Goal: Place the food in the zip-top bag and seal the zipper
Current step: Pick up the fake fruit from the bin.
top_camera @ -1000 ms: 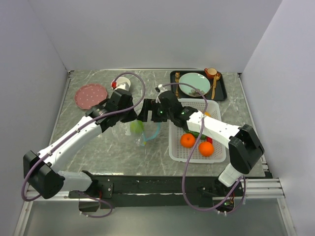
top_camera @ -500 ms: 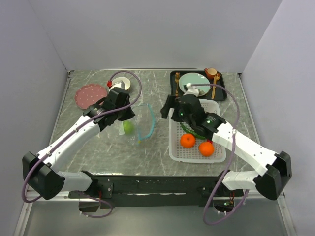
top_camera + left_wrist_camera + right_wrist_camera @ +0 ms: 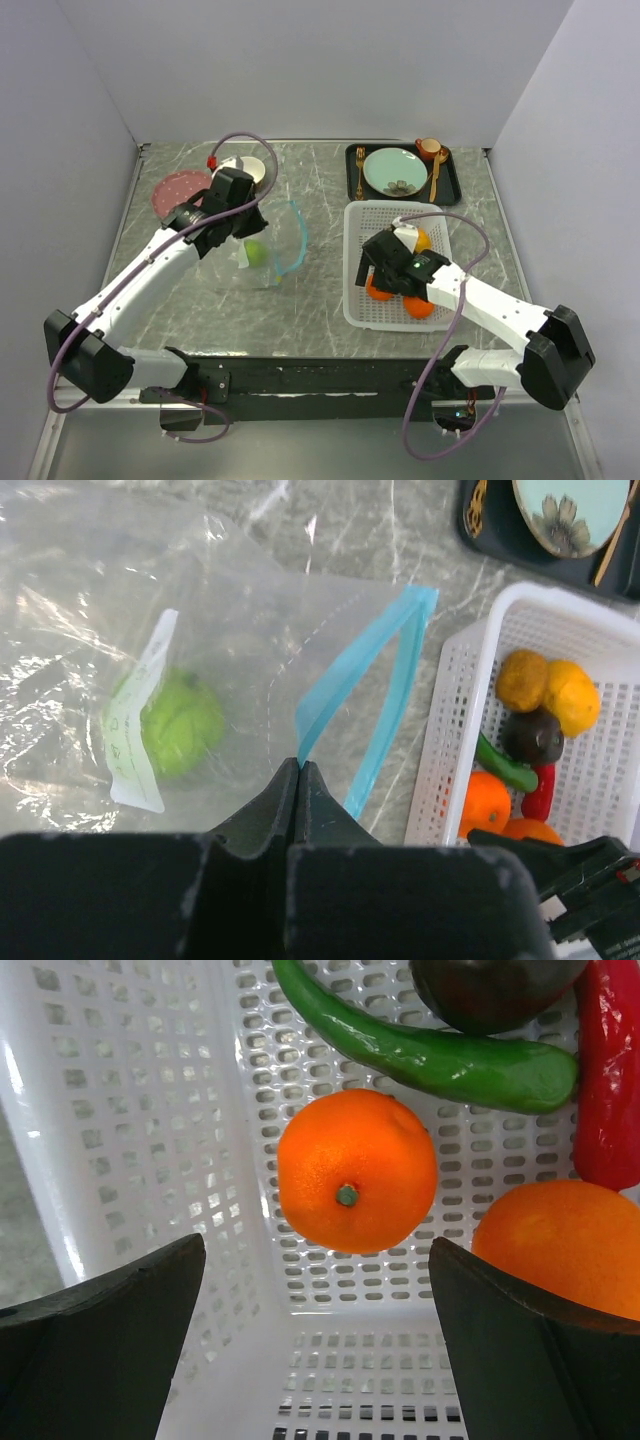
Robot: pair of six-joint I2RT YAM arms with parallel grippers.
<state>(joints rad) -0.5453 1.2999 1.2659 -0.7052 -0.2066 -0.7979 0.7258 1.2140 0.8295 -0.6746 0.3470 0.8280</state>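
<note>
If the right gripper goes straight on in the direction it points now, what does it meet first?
Most likely the orange, lying centred before the open right gripper in the white basket; depth is unclear.

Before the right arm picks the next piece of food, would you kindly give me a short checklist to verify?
1. Grip of the left gripper on the zipper: shut on its edge, ok.
2. Mouth of the zip-top bag: held open, ok.
3. The green apple: inside the bag, ok.
4. The right gripper: open above the orange, ok.
5. Gap between the orange and the green pepper: cannot tell.
6. Finger clearance from the basket wall: cannot tell.
</note>
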